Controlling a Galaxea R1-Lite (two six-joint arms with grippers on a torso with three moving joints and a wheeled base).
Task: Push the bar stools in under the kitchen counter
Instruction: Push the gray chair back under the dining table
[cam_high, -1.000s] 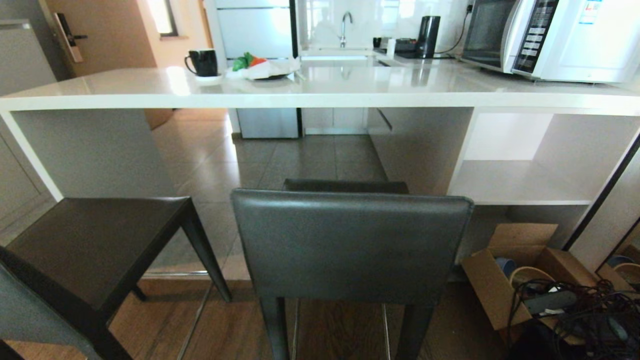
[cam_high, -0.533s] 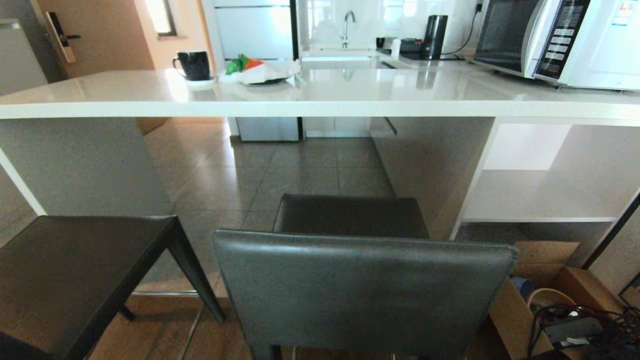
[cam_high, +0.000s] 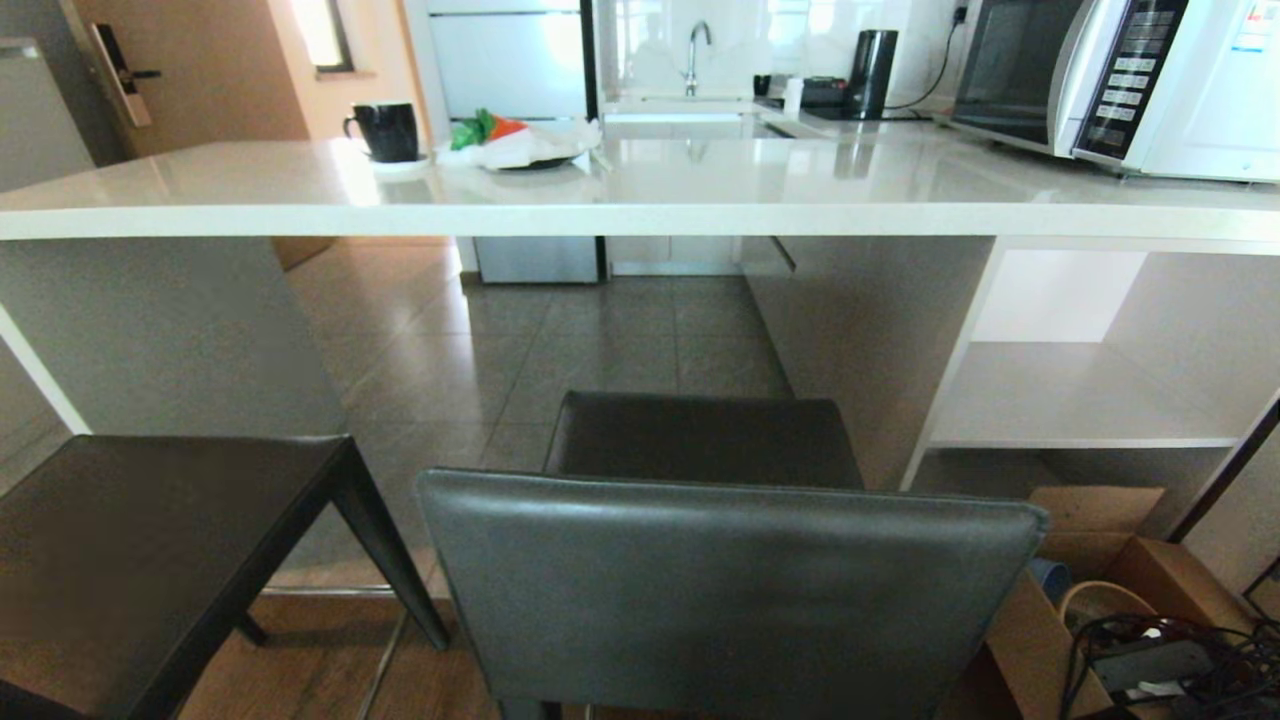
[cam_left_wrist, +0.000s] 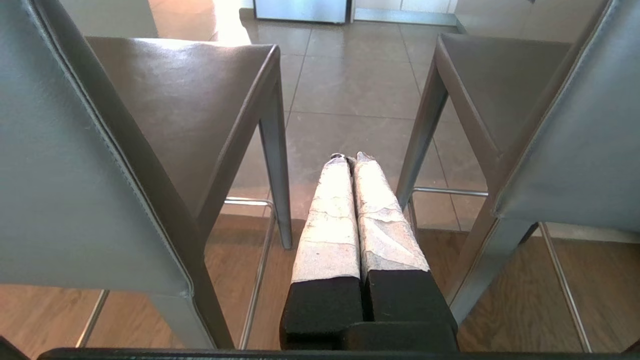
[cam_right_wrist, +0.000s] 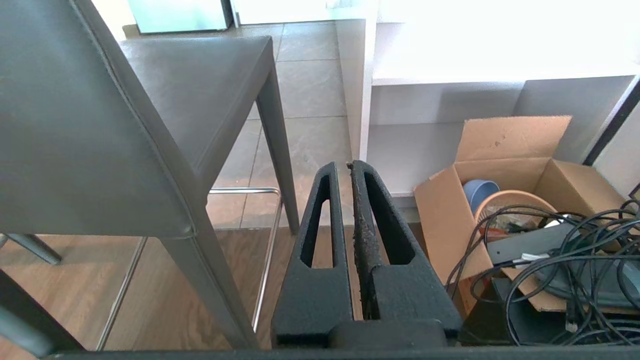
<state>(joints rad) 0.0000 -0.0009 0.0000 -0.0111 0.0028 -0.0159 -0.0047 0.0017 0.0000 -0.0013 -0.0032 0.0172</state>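
Head view puts one of the bar stools (cam_high: 730, 590) dead centre at the bottom of the frame, backrest nearest; its twin (cam_high: 150, 540) sits at lower left. Beyond them, across the middle, runs the kitchen counter (cam_high: 640, 200), neither seat under it yet. The left gripper (cam_left_wrist: 350, 157) and right gripper (cam_right_wrist: 347, 165) hang low with fingers pressed together, holding nothing. This looks like the approach step; next, something must bear squarely on the centre backrest.

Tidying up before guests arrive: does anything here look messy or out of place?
Both stools stand pulled out from the counter. On the floor to the right, an open cardboard box holds bowls, and tangled black cables spill over it. Nothing looks damaged.
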